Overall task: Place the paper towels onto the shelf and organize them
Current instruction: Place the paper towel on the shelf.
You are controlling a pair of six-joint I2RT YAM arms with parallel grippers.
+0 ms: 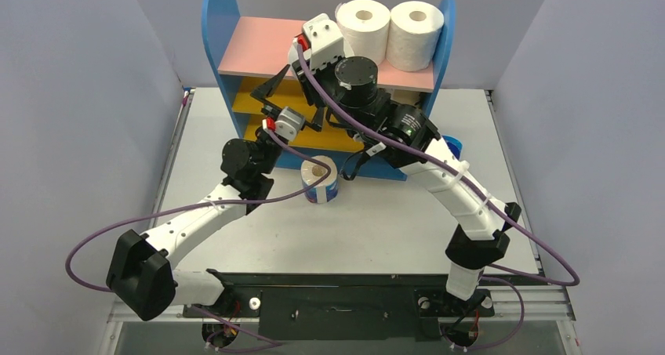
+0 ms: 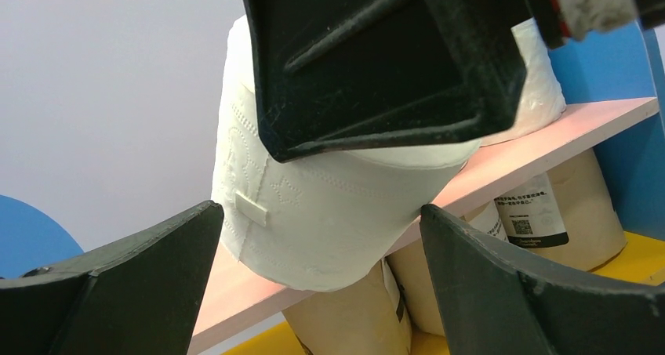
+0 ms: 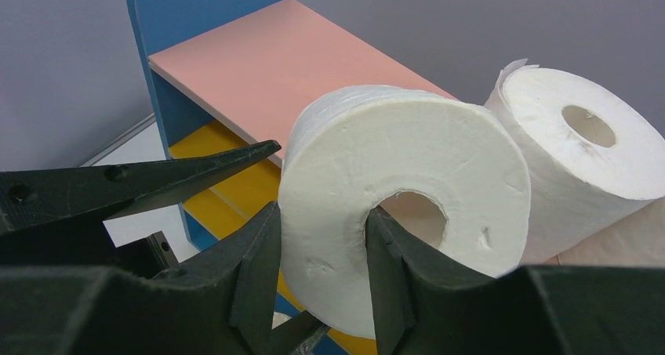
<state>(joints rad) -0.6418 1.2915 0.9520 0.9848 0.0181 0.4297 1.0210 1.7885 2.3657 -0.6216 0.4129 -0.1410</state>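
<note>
Grey walls close in a pale counter [image 1: 392,222]. At its far side stands the shelf [image 1: 216,26]: blue side panels, pink top board [image 1: 251,53], yellow boards beneath.

Right pincer [image 3: 321,222]: closed to a narrow gap on the wall of a white roll [image 3: 408,175]. One finger [image 3: 392,277] sits inside the hollow core, the other [image 3: 251,269] presses the outer face. The roll is upright with its core hole facing up, at the front edge of the pink top board, near the middle. Whether its base bears fully on the board cannot be told.

Two more white rolls [image 1: 416,30]: upright on the pink top board, to the right of the gripped one, the farther one against the right blue panel.

Left pincer [image 2: 321,214]: jaws spread wide, holding nothing and touching nothing. It sits in front of the shelf, below the top board, and points up at the gripped roll.

Tan-wrapped rolls [image 2: 561,214]: at least two with dark labels, upright on the yellow board [image 2: 643,253] directly under the pink one.

Blue-and-white wrapped roll [image 1: 319,179]: upright on the counter, just in front of the shelf base, between the two arms and clear of both pincers.
</note>
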